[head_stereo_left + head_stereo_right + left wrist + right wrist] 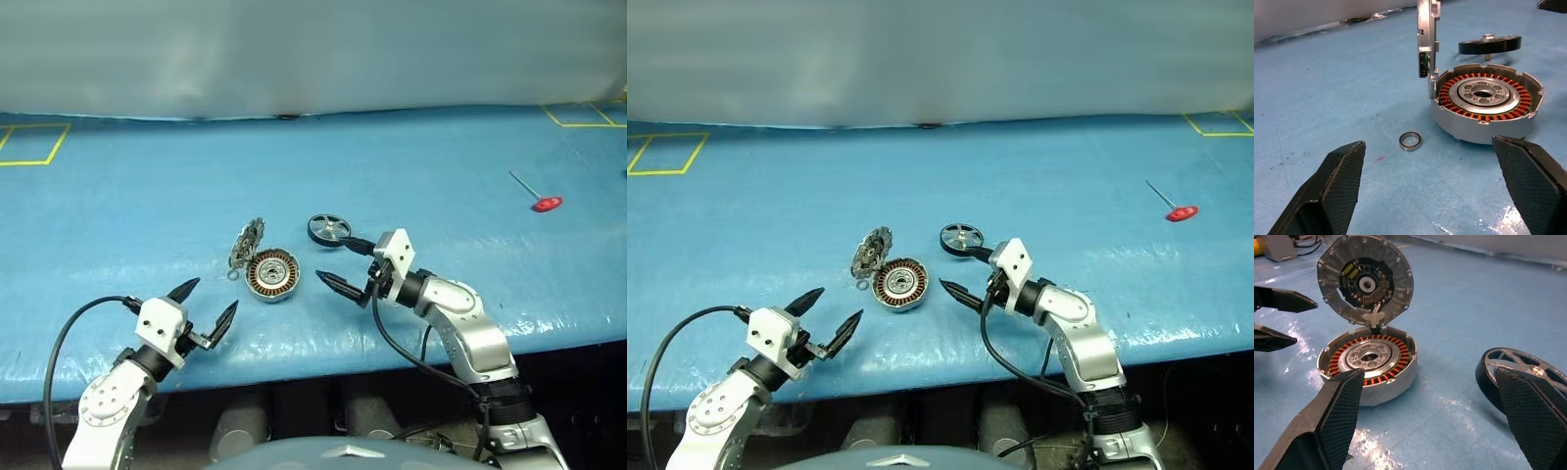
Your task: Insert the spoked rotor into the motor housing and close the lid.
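- Left eye view: a blue, slightly wrinkled plastic-looking sheet covers the surface point(147, 196), with yellow tape outlines at the upper left and upper right corners. No writing can be read anywhere.
- Just left of the frame's centre lies the motor housing point(272, 275), a shallow round grey metal cup with a ring of copper-brown windings around a silvery centre. The lid point(248, 242), silvery and jagged, stands on edge touching the housing's upper left rim.
- Up and right of the housing, near it but apart, lies the spoked rotor point(329, 229), a dark wheel with silvery spokes.
- A thin tool with a red handle point(546, 204) lies at the right, well apart.
- The left end effector point(206, 305), lower left, has its black pointed fingers spread wide and holds nothing. The right end effector point(349, 262), between housing and rotor, is also spread wide and empty.
- Left wrist view: two cross-hatched black fingers point(1337, 186) stand far apart. Beyond them sit the housing with its orange coils, the upright lid seen edge-on, the rotor behind, and a small loose metal ring point(1410, 141) beside the housing.
- Right wrist view: the lid's inner face shows a dark round circuit board with a central hole; the rotor rests near the frame's right edge.
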Robot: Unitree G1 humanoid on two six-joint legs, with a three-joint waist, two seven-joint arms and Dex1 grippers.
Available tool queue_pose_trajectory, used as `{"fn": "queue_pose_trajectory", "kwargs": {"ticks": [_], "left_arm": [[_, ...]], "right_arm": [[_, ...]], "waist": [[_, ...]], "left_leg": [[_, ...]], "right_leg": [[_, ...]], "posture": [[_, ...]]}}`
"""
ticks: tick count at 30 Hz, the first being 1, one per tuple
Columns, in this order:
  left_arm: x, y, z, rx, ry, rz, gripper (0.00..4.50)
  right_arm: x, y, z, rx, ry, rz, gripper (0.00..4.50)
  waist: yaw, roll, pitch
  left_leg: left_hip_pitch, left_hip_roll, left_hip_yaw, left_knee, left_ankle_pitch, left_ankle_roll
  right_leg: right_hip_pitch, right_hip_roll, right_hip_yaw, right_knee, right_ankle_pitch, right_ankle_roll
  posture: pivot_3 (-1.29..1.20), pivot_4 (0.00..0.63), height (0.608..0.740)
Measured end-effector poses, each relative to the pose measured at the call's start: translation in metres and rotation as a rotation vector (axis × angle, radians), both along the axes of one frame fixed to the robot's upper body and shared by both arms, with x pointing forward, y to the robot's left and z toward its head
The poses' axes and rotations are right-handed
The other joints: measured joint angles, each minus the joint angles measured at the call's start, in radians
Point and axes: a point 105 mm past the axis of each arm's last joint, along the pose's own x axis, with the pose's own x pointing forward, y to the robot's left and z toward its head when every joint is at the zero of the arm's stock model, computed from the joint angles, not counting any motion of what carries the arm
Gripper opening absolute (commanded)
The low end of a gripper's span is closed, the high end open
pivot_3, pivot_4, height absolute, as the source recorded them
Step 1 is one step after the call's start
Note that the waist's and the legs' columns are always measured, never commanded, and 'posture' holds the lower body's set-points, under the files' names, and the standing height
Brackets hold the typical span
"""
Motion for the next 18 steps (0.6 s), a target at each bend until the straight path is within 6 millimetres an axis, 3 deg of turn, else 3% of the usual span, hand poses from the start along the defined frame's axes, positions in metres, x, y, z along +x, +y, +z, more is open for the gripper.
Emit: {"fn": "queue_pose_trajectory", "kwargs": {"ticks": [5,18], "left_arm": [[0.007,0.006,-0.004,0.006,0.004,-0.014,4.5],[0.049,0.023,-0.009,0.024,0.067,-0.095,4.5]], "right_arm": [[-0.008,-0.001,-0.017,-0.006,0.06,0.003,3.27],[-0.008,-0.002,-0.022,-0.028,0.061,-0.055,3.27]], "waist": [[0.0,0.0,0.0],[0.002,-0.001,-0.001]], "left_leg": [[0.0,0.0,0.0,0.0,0.0,0.0],[0.0,0.0,0.0,0.002,0.0,0.0]], "right_leg": [[0.0,0.0,0.0,0.0,0.0,0.0],[0.001,0.0,0.0,0.001,0.004,0.006]], "posture": [[0.0,0.15,0.74],[0.0,0.15,0.74]]}}
